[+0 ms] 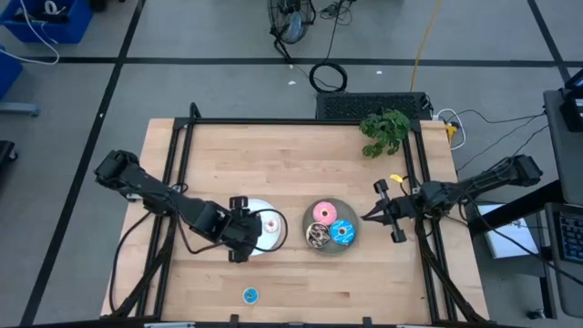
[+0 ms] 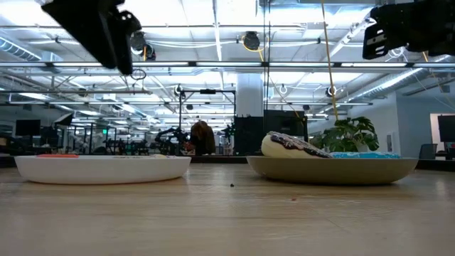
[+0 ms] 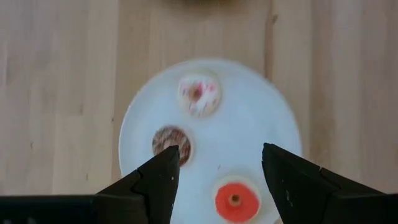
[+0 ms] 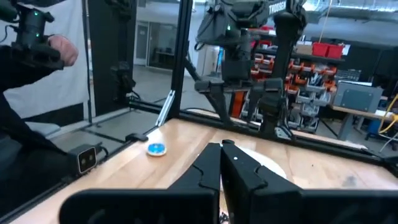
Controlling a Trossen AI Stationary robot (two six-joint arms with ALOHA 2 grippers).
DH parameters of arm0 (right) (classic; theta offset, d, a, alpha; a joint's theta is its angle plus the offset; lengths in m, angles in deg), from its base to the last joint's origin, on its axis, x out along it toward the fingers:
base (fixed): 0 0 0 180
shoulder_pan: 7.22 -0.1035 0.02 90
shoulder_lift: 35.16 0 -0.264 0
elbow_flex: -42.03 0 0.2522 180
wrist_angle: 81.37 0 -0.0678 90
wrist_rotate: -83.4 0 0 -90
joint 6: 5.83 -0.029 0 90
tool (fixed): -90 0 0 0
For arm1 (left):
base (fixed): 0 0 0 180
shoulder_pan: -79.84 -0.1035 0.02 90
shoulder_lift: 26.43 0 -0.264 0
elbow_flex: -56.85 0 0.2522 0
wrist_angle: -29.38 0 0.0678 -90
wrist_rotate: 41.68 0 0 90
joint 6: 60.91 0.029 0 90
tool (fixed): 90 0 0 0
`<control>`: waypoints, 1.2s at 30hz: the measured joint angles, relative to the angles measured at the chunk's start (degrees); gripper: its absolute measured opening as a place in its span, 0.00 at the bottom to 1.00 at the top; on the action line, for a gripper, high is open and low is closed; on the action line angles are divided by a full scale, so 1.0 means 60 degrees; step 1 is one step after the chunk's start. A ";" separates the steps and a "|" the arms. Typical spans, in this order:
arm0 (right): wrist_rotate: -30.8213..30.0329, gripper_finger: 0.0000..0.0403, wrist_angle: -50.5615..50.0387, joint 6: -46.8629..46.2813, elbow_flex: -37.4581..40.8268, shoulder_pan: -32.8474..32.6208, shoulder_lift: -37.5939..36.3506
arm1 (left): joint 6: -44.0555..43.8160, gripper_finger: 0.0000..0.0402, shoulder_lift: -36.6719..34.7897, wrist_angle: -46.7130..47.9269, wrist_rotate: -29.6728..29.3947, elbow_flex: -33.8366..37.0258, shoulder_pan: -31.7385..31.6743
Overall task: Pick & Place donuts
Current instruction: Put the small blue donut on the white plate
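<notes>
My left gripper (image 1: 248, 228) (image 3: 217, 171) hangs open above the white plate (image 1: 273, 239), pointing down and touching nothing. On that plate (image 3: 273, 124) lie three tiny donuts: a white one with red flecks (image 3: 199, 94), a brown one (image 3: 171, 142) and a red one (image 3: 236, 199). The grey plate (image 1: 330, 202) holds the pink donut (image 1: 323, 213), the blue donut (image 1: 342, 232) and the brown-sprinkled donut (image 1: 317, 238) (image 2: 291, 146). A tiny blue donut (image 1: 250, 294) (image 4: 156, 149) lies flat on the table near its near edge. My right gripper (image 1: 368, 217) (image 4: 221, 163) is shut and empty, raised to the right of the grey plate.
A green plant sprig (image 1: 384, 130) lies at the table's far right. A black frame rail (image 1: 301, 120) runs round the table. A person's hand (image 4: 62, 48) holding a controller shows beyond the table. Bare wood lies along the far half and the near right.
</notes>
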 joint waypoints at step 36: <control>0.0008 0.00 -0.0313 0.0224 -0.0004 -0.0007 -0.0267 | 0.3564 0.57 -0.9067 -1.0274 -0.0913 0.7670 0.0754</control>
